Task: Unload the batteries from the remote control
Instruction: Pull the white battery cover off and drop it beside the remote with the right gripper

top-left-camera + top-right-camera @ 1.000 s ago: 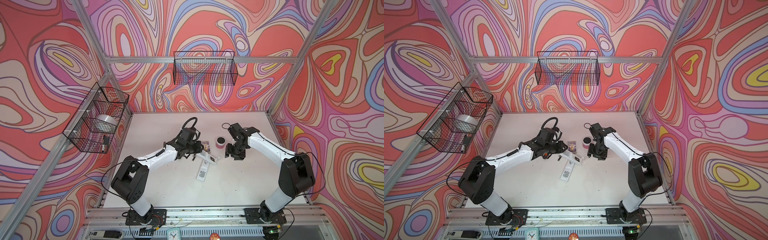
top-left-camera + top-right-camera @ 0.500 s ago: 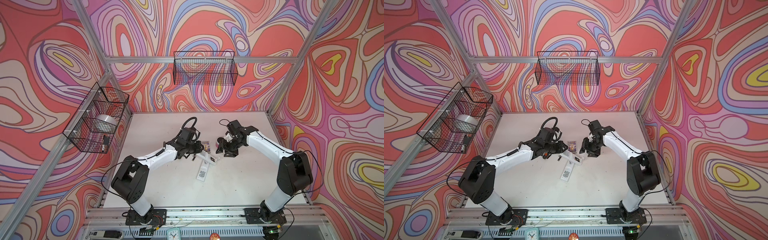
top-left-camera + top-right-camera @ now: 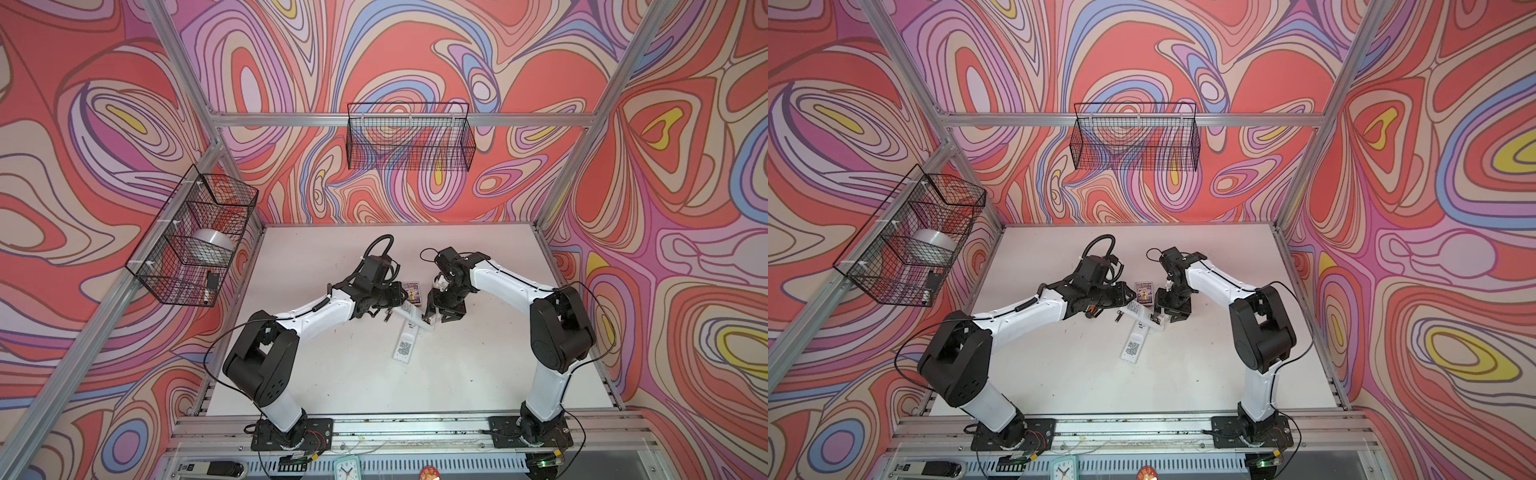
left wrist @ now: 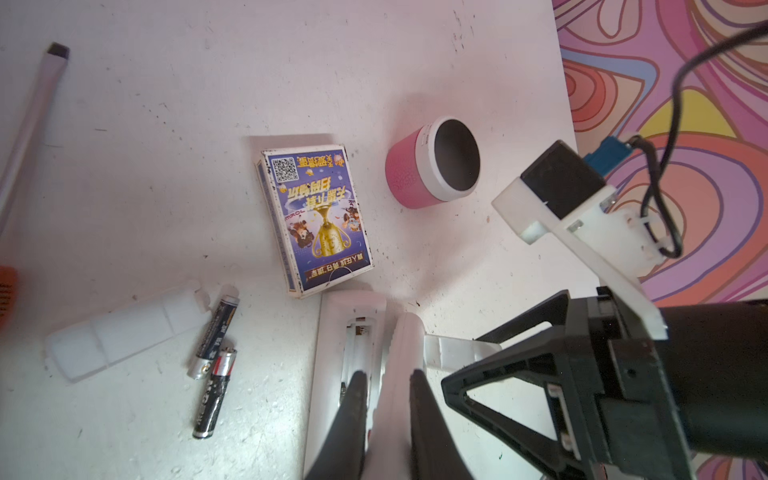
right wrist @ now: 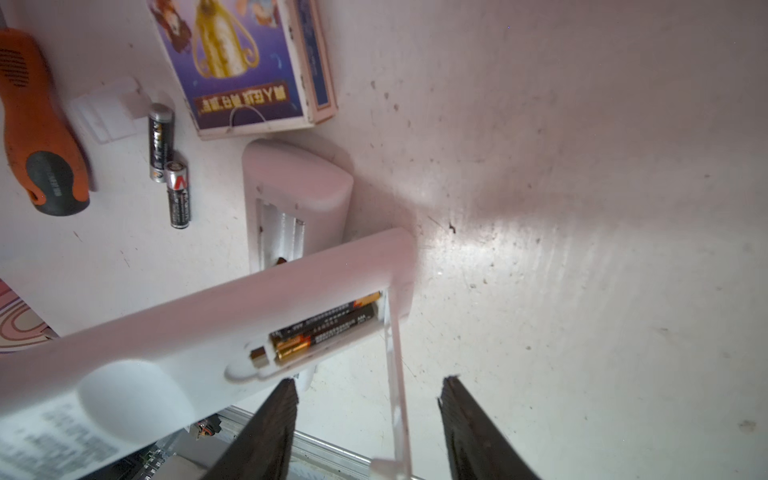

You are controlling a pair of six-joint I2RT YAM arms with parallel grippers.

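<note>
My left gripper [image 4: 388, 376] is shut on a white remote control [image 5: 199, 332] and holds it tilted off the table. In its open compartment lie two dark batteries [image 5: 328, 324] with gold ends. A thin white cover flap [image 5: 397, 395] hangs from that compartment between the fingers of my open right gripper [image 5: 368, 382], touching neither. In both top views the grippers [image 3: 395, 305] [image 3: 430, 320] meet over the held remote [image 3: 1144, 316]. Two more batteries [image 4: 218, 328] [image 4: 214, 395] lie loose on the table beside a detached cover [image 4: 120, 336]. A second remote [image 5: 291, 195] lies flat, its compartment empty.
A blue card box [image 4: 316, 220] and a pink speaker [image 4: 432, 166] sit just behind the remotes. An orange-handled screwdriver [image 5: 41, 124] lies by the loose batteries. Wire baskets [image 3: 409, 137] [image 3: 195, 241] hang on the back and left walls.
My right gripper has moved left, from beside the pink speaker to the free end of the held remote, and its jaws have narrowed. The left arm has stayed put.
</note>
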